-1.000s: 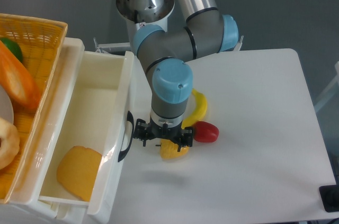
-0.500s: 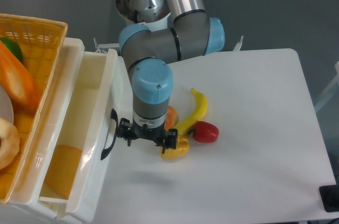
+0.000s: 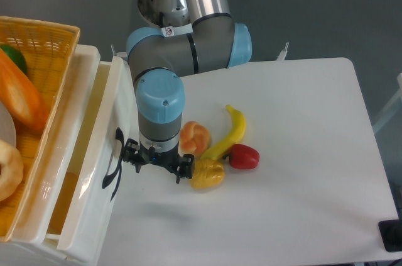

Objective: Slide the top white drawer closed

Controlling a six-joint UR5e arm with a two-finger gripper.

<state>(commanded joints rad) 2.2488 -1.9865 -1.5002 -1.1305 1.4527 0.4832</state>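
The top white drawer stands at the left, only a narrow gap of its tray still open, with a yellow-orange item partly visible inside. Its flat front panel carries a black curved handle. My gripper points down right beside the front panel, next to the handle, and seems to press against it. The fingers are visible below the wrist, and they are wide open. Only the dark handle of the lower drawer is in view.
A yellow wicker basket with food sits on top at the far left. On the white table lie a banana, a red pepper, a braided bread roll and a yellow pepper, just right of my gripper.
My gripper has moved left and the drawer front has slid left with it. The open gap has shrunk a lot. The braided bread roll has come into view behind the arm.
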